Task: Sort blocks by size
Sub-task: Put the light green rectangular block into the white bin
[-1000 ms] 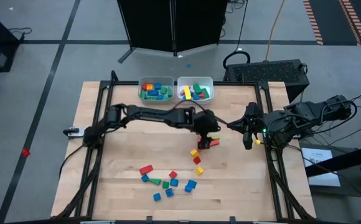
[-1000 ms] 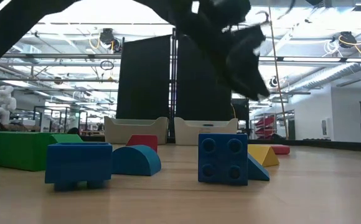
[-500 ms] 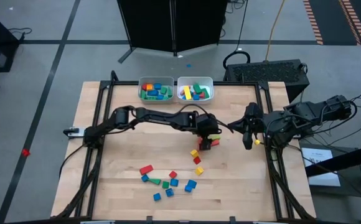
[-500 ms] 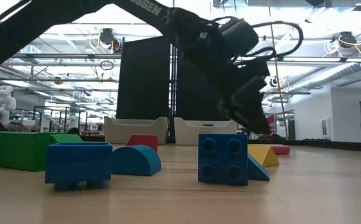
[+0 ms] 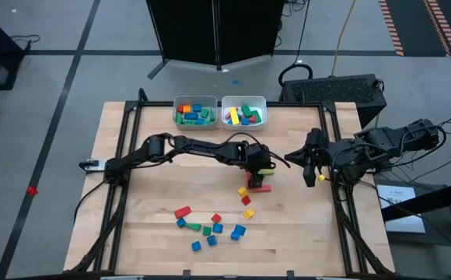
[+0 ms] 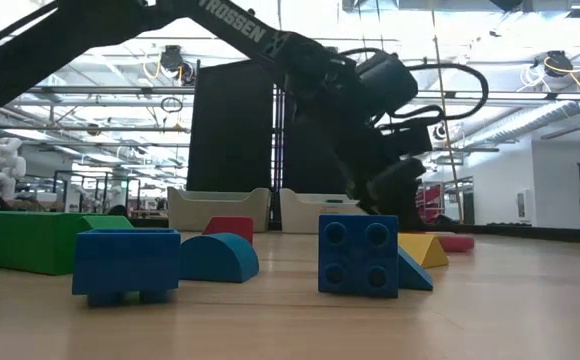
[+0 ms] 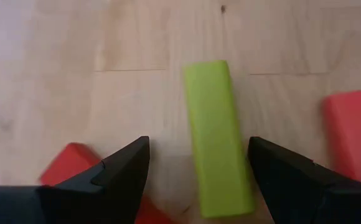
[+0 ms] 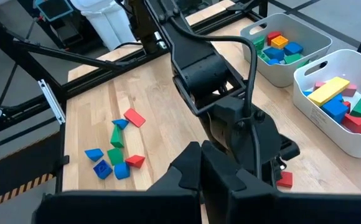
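While loose blocks [image 5: 210, 225] lie scattered at the table's near middle, the left gripper [image 7: 196, 177] hangs low with fingers spread either side of a lime-green bar [image 7: 218, 162] lying flat; right gripper [image 5: 309, 173] waits pressed together.

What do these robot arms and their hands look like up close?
Both arms are black and jointed, with looping black cables. The left arm carries white lettering. The left hand has two black wedge-shaped fingers. The right hand is black too.
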You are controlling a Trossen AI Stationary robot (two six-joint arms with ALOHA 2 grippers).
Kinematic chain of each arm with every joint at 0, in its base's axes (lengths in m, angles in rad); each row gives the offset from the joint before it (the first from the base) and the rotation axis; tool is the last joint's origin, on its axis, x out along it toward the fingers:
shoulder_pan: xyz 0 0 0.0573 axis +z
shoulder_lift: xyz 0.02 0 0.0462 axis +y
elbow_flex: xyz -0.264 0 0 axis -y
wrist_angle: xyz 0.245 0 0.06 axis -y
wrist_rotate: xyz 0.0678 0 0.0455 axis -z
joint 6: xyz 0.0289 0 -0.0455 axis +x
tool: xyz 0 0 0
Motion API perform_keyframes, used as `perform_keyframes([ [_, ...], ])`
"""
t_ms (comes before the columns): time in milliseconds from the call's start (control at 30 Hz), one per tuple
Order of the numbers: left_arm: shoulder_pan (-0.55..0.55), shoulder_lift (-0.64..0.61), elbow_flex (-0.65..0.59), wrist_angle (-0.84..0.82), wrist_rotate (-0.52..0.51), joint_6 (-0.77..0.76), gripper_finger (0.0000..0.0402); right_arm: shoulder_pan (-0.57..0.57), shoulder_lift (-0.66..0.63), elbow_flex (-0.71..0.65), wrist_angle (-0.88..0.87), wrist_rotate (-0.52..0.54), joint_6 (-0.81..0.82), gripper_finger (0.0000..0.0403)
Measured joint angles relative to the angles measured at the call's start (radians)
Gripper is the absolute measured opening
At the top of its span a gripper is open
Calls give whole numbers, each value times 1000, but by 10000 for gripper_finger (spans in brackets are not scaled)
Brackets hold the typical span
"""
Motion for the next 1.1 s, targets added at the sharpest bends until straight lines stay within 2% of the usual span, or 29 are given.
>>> perform_keyframes([
  [167,1,7,0,-1,56,-25,277,0,0,0,-5,-1,1,0],
  [267,-14,12,0,8,4,-22,276,0,0,0,-5,-2,2,0],
  [367,-14,13,0,6,12,-18,260,0,0,0,-5,-2,3,0],
  [467,-9,13,2,-6,27,-22,209,0,0,0,-5,-2,7,0],
  [633,-10,14,2,-9,28,-23,93,0,0,0,-4,0,7,0],
  [900,-10,-15,8,-34,37,-58,89,0,0,0,-3,5,7,0],
  [1100,33,-133,61,-8,45,-78,89,0,0,0,5,7,0,0],
])
